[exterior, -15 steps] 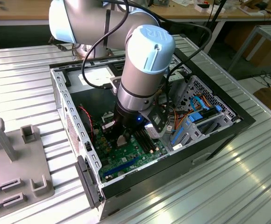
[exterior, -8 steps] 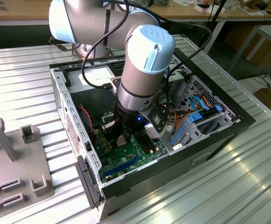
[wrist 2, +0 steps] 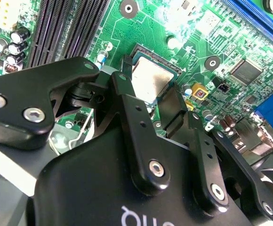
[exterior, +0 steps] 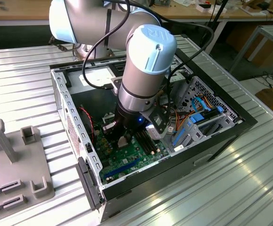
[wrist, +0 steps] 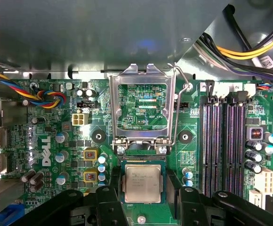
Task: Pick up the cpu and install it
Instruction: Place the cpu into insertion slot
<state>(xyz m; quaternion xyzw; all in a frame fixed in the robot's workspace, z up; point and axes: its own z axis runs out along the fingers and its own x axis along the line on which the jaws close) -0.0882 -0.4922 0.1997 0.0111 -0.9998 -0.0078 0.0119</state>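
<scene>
Arm [exterior: 146, 61] reaches down into the open computer case [exterior: 75, 122], which lies on its side on the ribbed metal table [exterior: 212, 188]. The wrist is roughly vertical over the motherboard [wrist: 56, 155], probably so the gripper [wrist: 143, 182] meets the board square-on.

The cpu [wrist: 142, 183] lies flat, grey lid up, within the outline of the socket [wrist: 143, 161]. It sits level with the board and is not tilted. The gripper straddles it, one side against each of two opposite edges. This leaves the lid uncovered and keeps the part parallel to the socket.

Grip state: cannot tell. The black gripper body covers the contact lines in the second wrist view, where the cpu [wrist 2: 151, 77] shows just past it. It may be clamping the part or merely bracketing it.

The metal load plate [wrist: 113, 103] is hinged up and away from the socket, and its wire lever [wrist: 175, 108] is released beside it. This leaves the socket open from above. Plate and lever are not yet closed over the part.

The memory slots [wrist: 221, 141] run just beside the socket, apart from the gripper. Seating looks complete, though the socket contacts are hidden under the part.
</scene>
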